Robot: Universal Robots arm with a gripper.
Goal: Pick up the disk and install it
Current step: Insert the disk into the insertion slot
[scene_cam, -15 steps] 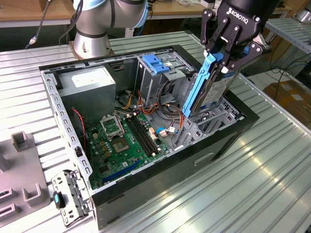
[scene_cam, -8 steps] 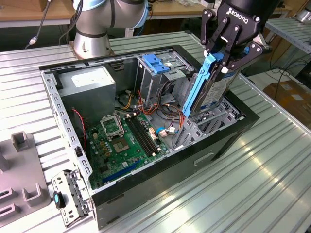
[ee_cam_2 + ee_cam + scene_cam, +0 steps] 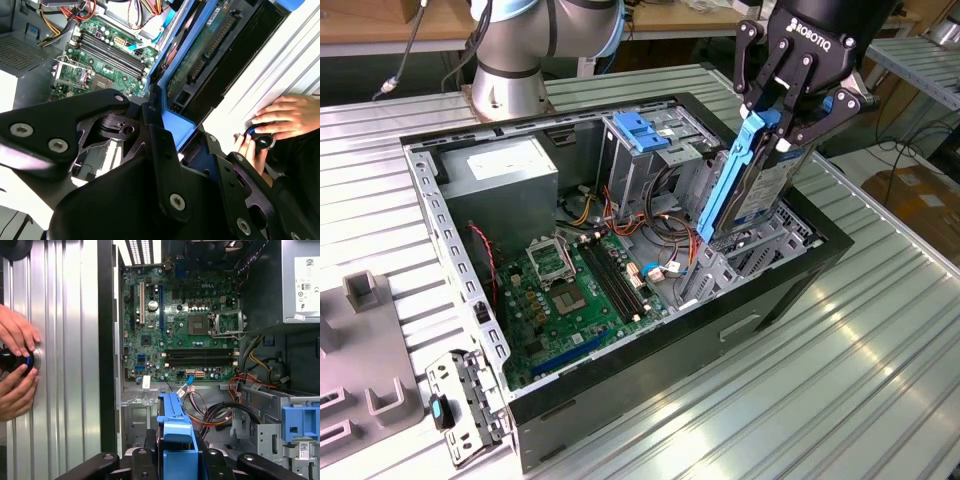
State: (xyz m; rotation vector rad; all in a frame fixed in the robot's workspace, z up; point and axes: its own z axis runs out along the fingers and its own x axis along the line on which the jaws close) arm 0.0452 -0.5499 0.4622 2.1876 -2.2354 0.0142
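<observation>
My gripper (image 3: 782, 122) is shut on the disk (image 3: 752, 195), a flat drive with blue side rails. I hold it on edge and tilted, its lower end inside the open computer case (image 3: 790, 290) at the exterior view's right side, among the metal bay brackets (image 3: 720, 270). In the second wrist view the disk (image 3: 200, 55) shows its green circuit-board face and a blue rail, running away from the black fingers (image 3: 155, 130). In the first wrist view the disk (image 3: 175, 432) is seen edge-on as a blue rail rising from between the fingers, above the case floor.
Inside the case lie the green motherboard (image 3: 570, 290), a grey power-supply box (image 3: 505, 175) and a metal drive cage with blue top (image 3: 642, 130), with loose cables between. A person's hands (image 3: 15, 365) rest on a black knob on the table. Grey fixtures (image 3: 360, 370) stand at the exterior view's left.
</observation>
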